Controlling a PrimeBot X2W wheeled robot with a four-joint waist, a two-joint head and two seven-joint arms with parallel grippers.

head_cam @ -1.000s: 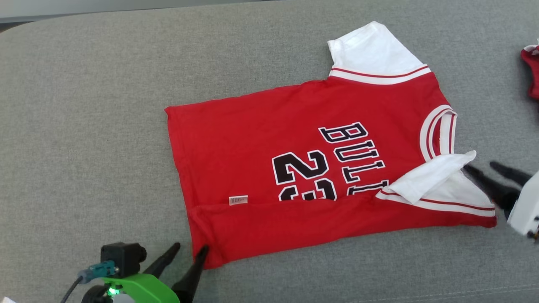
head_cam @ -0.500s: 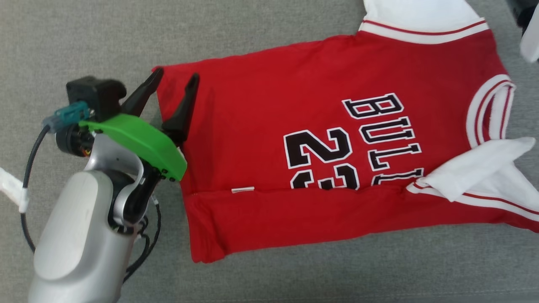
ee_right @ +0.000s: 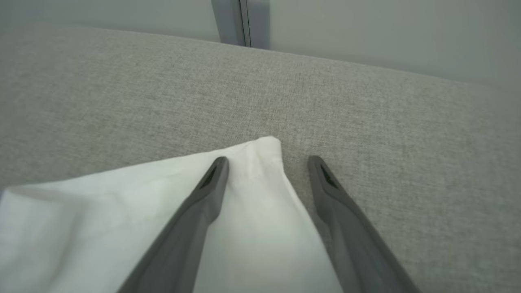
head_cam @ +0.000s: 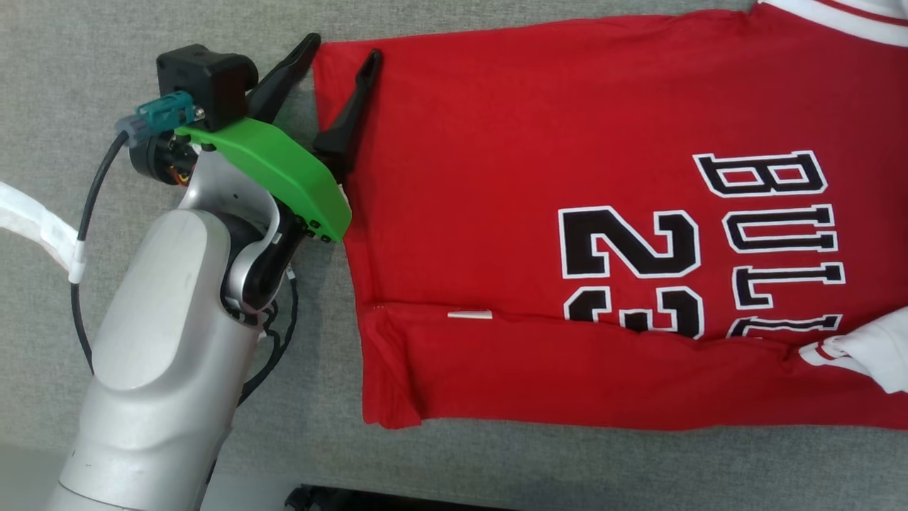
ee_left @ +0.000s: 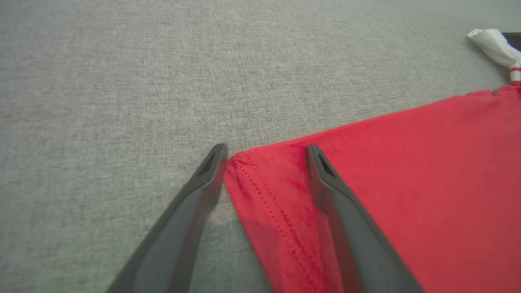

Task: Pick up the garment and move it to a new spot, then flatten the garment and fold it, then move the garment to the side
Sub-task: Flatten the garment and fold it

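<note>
- One grey fabric surface [head_cam: 71, 57] carries everything. Its near edge runs along the bottom of the head view, and a pale wall [ee_right: 366, 32] rises behind its far edge in the right wrist view.
- Nothing lies on top of the garment [head_cam: 496, 142]. It is spread flat, with its lower long side close to the surface's near edge.
- Silver left forearm [head_cam: 156, 355] reaches up from the near left corner beside the hem. It carries a green guard [head_cam: 277, 170], and a black cable [head_cam: 89, 213] loops alongside.
- Red jersey cloth bears black-and-white lettering [head_cam: 773, 213] and a number [head_cam: 631, 262]. These run sideways and are partly hidden under a folded-over strip [head_cam: 567, 383] along the near side.
- White sleeve [head_cam: 872, 355] with red-striped trim lies at the right end.
- Left gripper [head_cam: 343, 45] stands wide across the far hem corner. One finger is over grey fabric just outside the edge, the other over red cloth, and nothing is held.
- Right gripper [ee_right: 268, 159] also stands wide, straddling a white sleeve tip [ee_right: 252, 162]. Its left finger is over the white cloth and its right finger over bare grey fabric.
- Small white label [head_cam: 469, 314] sits at the fold line.
</note>
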